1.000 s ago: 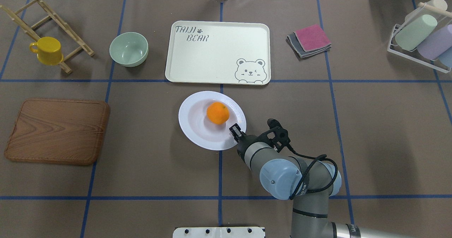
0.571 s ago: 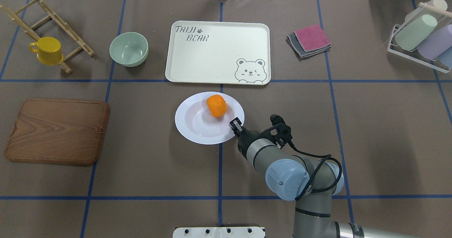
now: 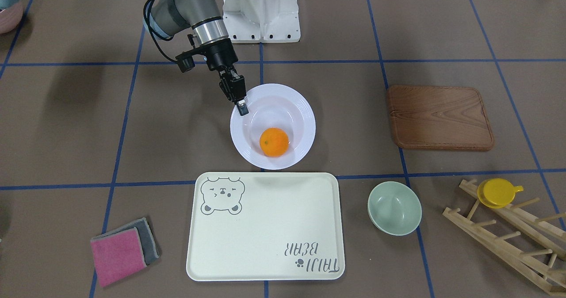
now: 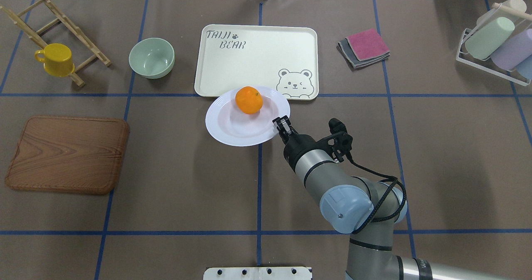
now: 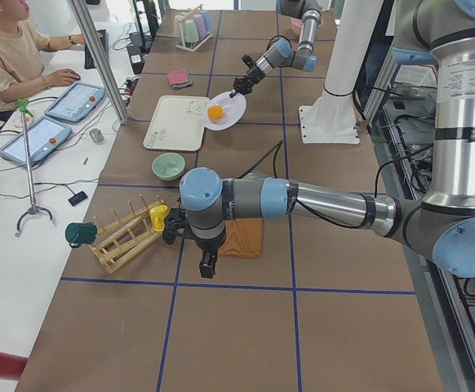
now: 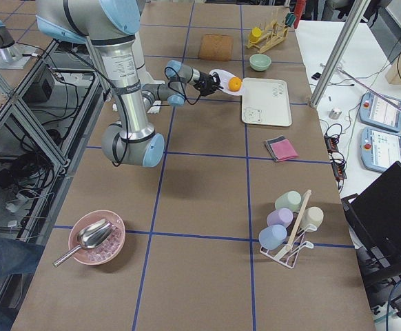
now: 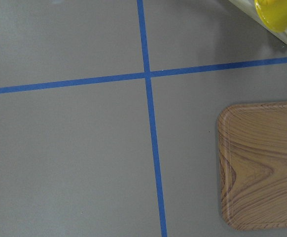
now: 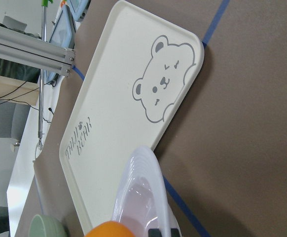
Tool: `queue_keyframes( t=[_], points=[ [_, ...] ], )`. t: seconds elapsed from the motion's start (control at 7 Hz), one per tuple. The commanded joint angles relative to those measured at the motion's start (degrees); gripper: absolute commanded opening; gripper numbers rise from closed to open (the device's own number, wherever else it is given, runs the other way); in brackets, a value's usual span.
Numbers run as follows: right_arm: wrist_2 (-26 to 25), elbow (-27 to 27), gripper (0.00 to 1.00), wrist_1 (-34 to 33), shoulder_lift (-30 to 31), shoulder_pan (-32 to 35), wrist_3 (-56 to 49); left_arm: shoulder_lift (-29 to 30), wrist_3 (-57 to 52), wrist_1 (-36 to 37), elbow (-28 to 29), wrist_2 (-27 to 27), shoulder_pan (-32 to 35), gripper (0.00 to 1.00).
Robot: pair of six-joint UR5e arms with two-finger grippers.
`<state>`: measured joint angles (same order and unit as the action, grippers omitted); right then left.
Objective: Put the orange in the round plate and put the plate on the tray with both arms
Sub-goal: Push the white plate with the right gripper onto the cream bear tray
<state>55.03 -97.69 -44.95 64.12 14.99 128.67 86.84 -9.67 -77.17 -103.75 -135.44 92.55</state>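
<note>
Looking down from above, I see the right gripper (image 4: 281, 122) pinching the rim of the round plate (image 4: 230, 128) on its right side. Its two black fingers are closed on the white edge. The orange (image 4: 249, 100) sits inside the plate, on the far side of the dip, close to the tray (image 4: 253, 60).

From above, the plate's far rim covers a bit of the tray's near edge. From the camera across the room I see a thin strip of table (image 3: 66, 125) between plate and tray, so I cannot tell if the plate is over the tray.

The left gripper (image 5: 208, 263) hangs over the table, next to the wooden board (image 5: 241, 237). It shows up only in the side camera, so I cannot tell if it is open or closed.
</note>
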Motion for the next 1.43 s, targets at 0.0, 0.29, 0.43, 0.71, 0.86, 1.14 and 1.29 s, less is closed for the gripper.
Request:
queue_keyframes(
  t=[0.0, 0.29, 0.43, 0.71, 0.86, 1.14, 1.29],
  points=[
    [-0.45, 0.39, 0.0, 3.55, -0.31, 3.27, 0.17, 0.09, 0.0, 0.0, -0.05, 0.0, 0.0, 1.0],
    [-0.01, 8.77, 0.0, 3.46, -4.4, 7.05, 0.17, 0.09, 0.0, 0.0, -0.22, -0.17, 0.0, 1.0],
    [-0.01, 18.06, 0.0, 3.46, -11.4, 8.81, 0.26, 0.09, 0.0, 0.0, -0.13, -1.13, 0.0, 1.0],
    [0.34, 30.05, 0.0, 3.46, -18.3, 11.8, 0.87, 0.09, 0.09, 0.0, -0.13, -1.23, 0.0, 1.0],
    [0.34, 33.58, 0.0, 3.81, -19.89, 12.51, 1.05, 0.09, 0.09, 0.0, -0.13, -1.23, 0.0, 1.0],
    [0.34, 34.06, 0.28, 3.73, -20.0, 12.52, 0.96, 0.09, 0.09, 0.0, -0.05, -1.32, 0.0, 1.0],
    [1.21, 33.62, 0.99, 3.64, -19.3, 12.43, -0.25, 0.09, 0.0, 0.0, -0.05, -1.23, 0.0, 1.0]
  ],
)
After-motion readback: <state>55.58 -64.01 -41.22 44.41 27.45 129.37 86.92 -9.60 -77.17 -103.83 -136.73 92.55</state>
